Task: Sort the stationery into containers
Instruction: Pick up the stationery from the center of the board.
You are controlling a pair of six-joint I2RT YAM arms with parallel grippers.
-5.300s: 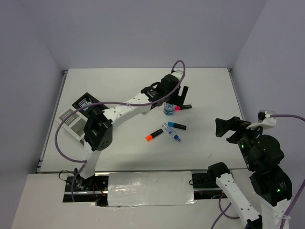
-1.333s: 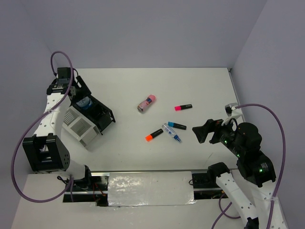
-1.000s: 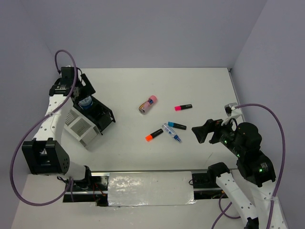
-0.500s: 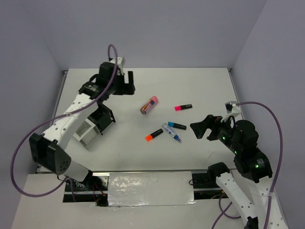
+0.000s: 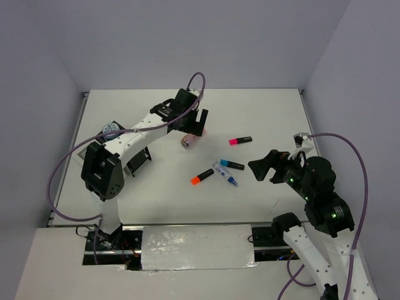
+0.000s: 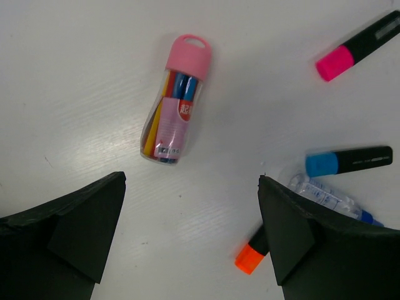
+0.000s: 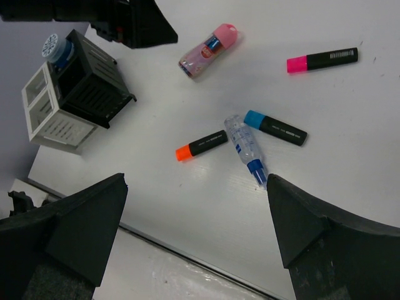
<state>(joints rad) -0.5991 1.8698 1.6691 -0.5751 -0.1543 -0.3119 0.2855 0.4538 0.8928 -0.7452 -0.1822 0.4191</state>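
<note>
The stationery lies mid-table: a pink-capped cylinder [image 6: 177, 119] of pens, a pink-capped marker [image 5: 240, 140], a blue-capped marker [image 5: 231, 165], an orange-capped marker [image 5: 202, 177] and a clear tube [image 5: 226, 175] with a blue tip. My left gripper [image 5: 195, 128] hovers open right above the cylinder [image 5: 186, 142], empty [image 6: 190, 182]. The containers, a black box [image 7: 103, 94] joined to a white slotted box [image 7: 53, 115], stand at the left, with a blue-white roll [image 7: 55, 47] in the far compartment. My right gripper [image 5: 265, 165] hangs open and empty to the right of the markers [image 7: 195, 181].
The left arm stretches over the organizer [image 5: 139, 160] and hides most of it from above. The table's near edge [image 7: 187, 250] runs below the markers. Walls close the table at the back and on both sides.
My left gripper has left the organizer, with the roll staying in it, and swung right to above the pink-capped cylinder. The right gripper has edged slightly left.
</note>
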